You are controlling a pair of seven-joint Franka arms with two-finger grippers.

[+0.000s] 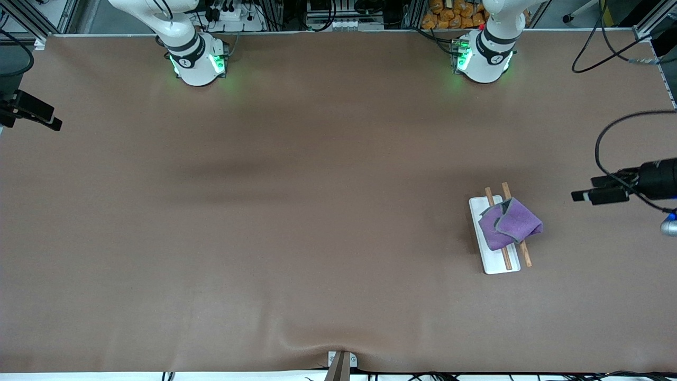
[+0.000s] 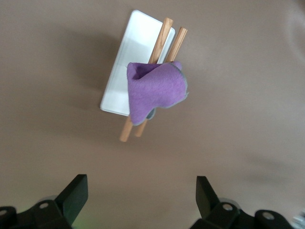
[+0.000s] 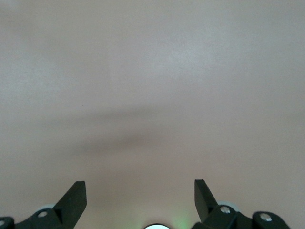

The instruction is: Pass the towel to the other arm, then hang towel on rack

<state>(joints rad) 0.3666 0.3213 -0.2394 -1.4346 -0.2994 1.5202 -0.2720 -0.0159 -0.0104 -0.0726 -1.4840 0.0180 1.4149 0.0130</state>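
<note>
Toward the left arm's end of the tabletop (image 1: 317,211), the rack (image 1: 494,262) lies with its white base flat and its two brown wooden rods running along it, and the towel (image 1: 509,223) is draped over those rods in a loosely bunched purple fold with grey edging showing. From the left wrist view, the left gripper (image 2: 142,191) hangs high over the tabletop close to the rack, its fingers spread wide and empty, with the towel and rack well apart from them. From the right wrist view, the right gripper (image 3: 140,193) is over bare brown tabletop, its fingers likewise spread wide and holding nothing; this arm waits. Both grippers appear in the front view, the left one at the right edge and the right one at the left edge, where the two arm bases stand along the top edge. Judged from the towel's position on the rods and both sets of fingers being free, the hanging step appears finished and the hand-over done. Any next move would call only for keeping both arms clear of the rack, since the towel sits unevenly, bulging past one rod, and a brush could pull it off.
</note>
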